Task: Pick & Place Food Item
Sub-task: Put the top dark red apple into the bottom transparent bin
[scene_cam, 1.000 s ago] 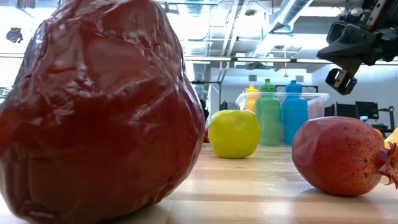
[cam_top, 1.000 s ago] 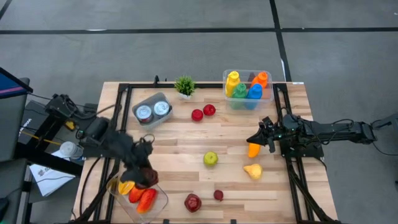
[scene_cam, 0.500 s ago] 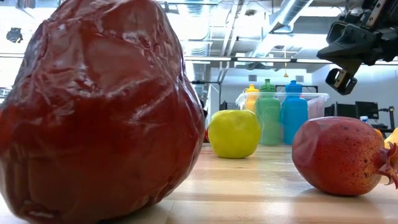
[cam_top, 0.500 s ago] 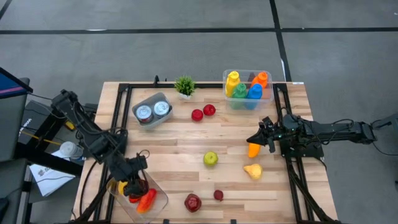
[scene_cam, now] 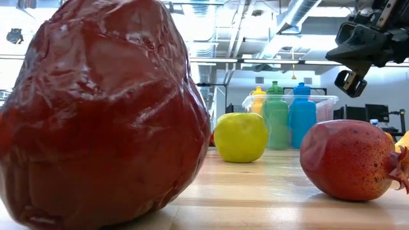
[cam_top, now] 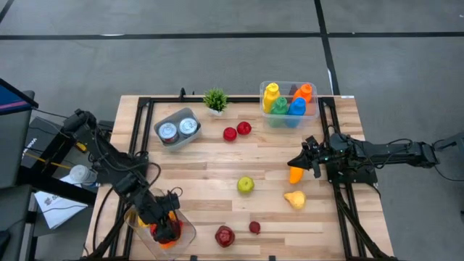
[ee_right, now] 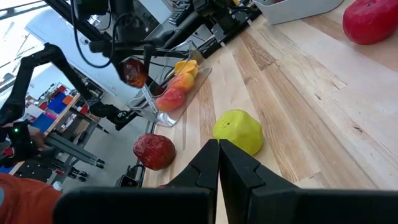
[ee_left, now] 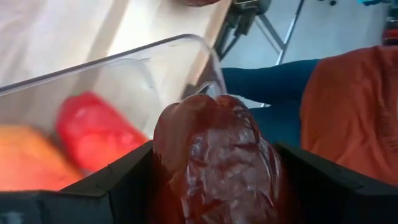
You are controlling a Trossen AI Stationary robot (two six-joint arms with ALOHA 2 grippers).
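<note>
Dark-red fruit (ee_left: 214, 162) sits clamped in your left pincer (cam_top: 165, 221), held just above the clear container (cam_top: 185, 230) at the counter's (cam_top: 217, 163) front-left corner, where red and orange pieces lie. Your right pincer (cam_top: 308, 161) waits near the right edge, fingers pressed together and empty.

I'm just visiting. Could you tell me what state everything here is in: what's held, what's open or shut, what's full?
Left gripper: part open, holding a dark red fruit, above the clear tray.
Clear tray: open, holding orange and red fruit.
Right gripper: shut, empty, over the table's right side.
Bottle bin: open, full of upright bottles.
Green apple: loose on the table.
</note>
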